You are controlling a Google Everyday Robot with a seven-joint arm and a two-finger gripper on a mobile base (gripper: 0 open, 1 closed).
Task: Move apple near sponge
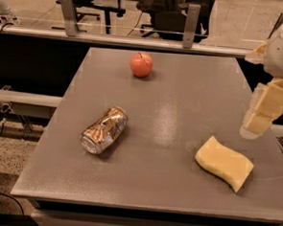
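Note:
A small red-orange apple [141,64] with a short dark stem stands at the far middle of the grey table [180,103]. A flat pale-yellow sponge [224,162] with wavy edges lies at the near right of the table. My gripper [258,123] hangs at the right edge of the view, above the table's right side, just above and right of the sponge and far from the apple. It holds nothing that I can see.
A crushed metallic can [104,130] lies on its side at the near left of the table. A metal rail [122,39] with three posts runs behind the table. Office chairs stand beyond it.

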